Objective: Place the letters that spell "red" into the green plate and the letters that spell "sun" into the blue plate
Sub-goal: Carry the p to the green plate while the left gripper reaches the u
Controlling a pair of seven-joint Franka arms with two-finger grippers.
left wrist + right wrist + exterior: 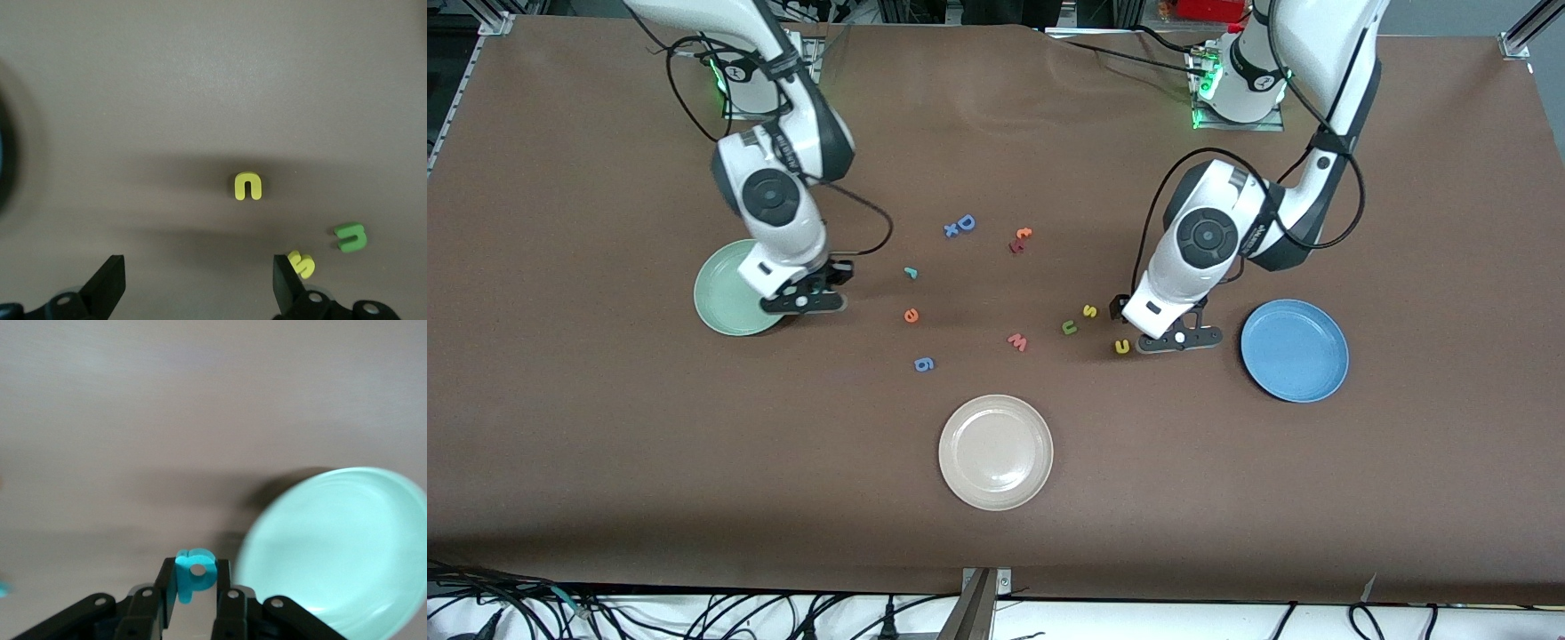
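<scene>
We see the teal-blue "d" [195, 573] pinched in the right gripper [195, 597], up over the table at the edge of the green plate [725, 298]. The "r" [911, 272] and "e" [911, 315] lie on the table toward the middle. The left gripper [200, 283], fingers spread, hangs over the yellow "u" [247, 186], with "s" [301, 264] and "n" [351, 236] close by and the blue plate [1294, 349] beside them.

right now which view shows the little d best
The right wrist view: the teal d sits large, pinched in the right gripper beside the green plate. The front view hides it under that gripper; the left wrist view misses it.
</scene>
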